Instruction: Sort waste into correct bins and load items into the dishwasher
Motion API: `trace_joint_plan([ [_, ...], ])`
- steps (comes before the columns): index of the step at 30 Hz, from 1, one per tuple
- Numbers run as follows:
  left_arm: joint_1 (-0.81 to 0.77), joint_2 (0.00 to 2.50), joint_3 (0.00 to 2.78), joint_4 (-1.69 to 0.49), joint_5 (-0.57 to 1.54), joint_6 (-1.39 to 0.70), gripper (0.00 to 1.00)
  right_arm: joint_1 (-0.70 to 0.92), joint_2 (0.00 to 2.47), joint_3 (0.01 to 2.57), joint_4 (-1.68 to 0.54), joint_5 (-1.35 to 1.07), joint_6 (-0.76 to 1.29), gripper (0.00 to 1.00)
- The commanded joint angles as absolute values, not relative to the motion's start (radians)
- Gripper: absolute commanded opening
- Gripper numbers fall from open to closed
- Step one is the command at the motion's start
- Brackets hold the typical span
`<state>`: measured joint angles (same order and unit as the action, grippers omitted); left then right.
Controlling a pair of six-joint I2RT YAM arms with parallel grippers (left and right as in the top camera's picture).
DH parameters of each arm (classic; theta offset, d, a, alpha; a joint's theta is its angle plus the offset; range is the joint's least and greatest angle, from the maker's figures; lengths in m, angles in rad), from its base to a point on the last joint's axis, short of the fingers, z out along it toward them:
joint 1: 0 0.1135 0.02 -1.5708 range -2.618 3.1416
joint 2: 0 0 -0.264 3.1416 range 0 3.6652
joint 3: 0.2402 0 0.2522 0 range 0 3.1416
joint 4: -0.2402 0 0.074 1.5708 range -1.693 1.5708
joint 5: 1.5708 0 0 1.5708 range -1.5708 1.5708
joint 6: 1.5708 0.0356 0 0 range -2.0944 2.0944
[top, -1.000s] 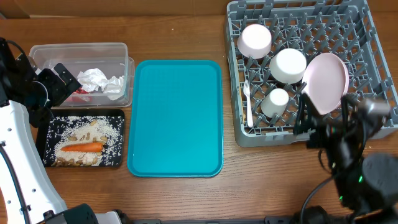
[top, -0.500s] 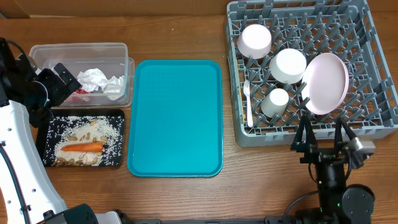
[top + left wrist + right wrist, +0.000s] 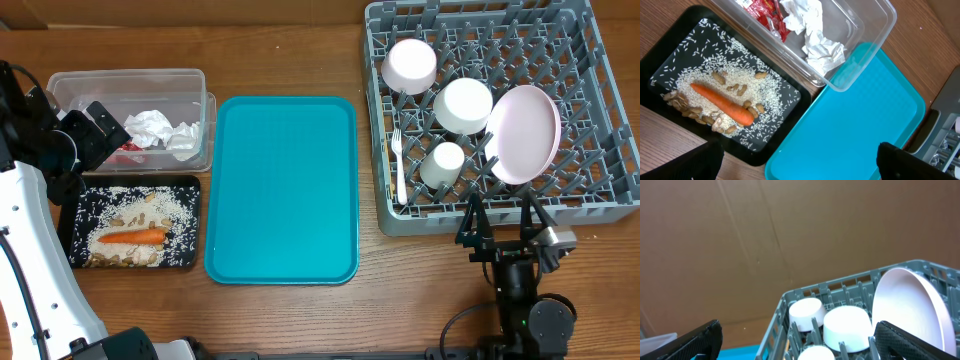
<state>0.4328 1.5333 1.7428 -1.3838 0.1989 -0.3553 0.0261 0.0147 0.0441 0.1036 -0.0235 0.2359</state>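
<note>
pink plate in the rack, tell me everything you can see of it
The pink plate is round, pale pink and smooth, plastic by the look of it, with a raised rim and nothing on it. It stands on edge, tilted, among the tines at the front of the grey dish rack. An upturned white cup sits close on its left; whether they touch cannot be told.
</note>
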Motion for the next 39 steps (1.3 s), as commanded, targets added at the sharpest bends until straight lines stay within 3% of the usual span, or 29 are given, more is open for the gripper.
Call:
trace_joint_plan([
  [1,0.432,1.516,1.763,-1.383,0.207,-0.347,1.00,0.013,0.003,0.007,0.114,-0.039,0.239,1.00],
  [7,0.432,1.516,1.763,-1.383,0.207,-0.347,1.00,-0.031,0.003,0.008,0.107,-0.085,0.235,1.00],
  [16,0.432,1.516,1.763,-1.383,0.207,-0.347,1.00,-0.049,0.003,0.007,-0.078,-0.052,0.144,1.00],
  [39,0.432,1.516,1.763,-1.383,0.207,-0.347,1.00,-0.050,0.003,0.008,-0.081,-0.047,-0.001,1.00],
])
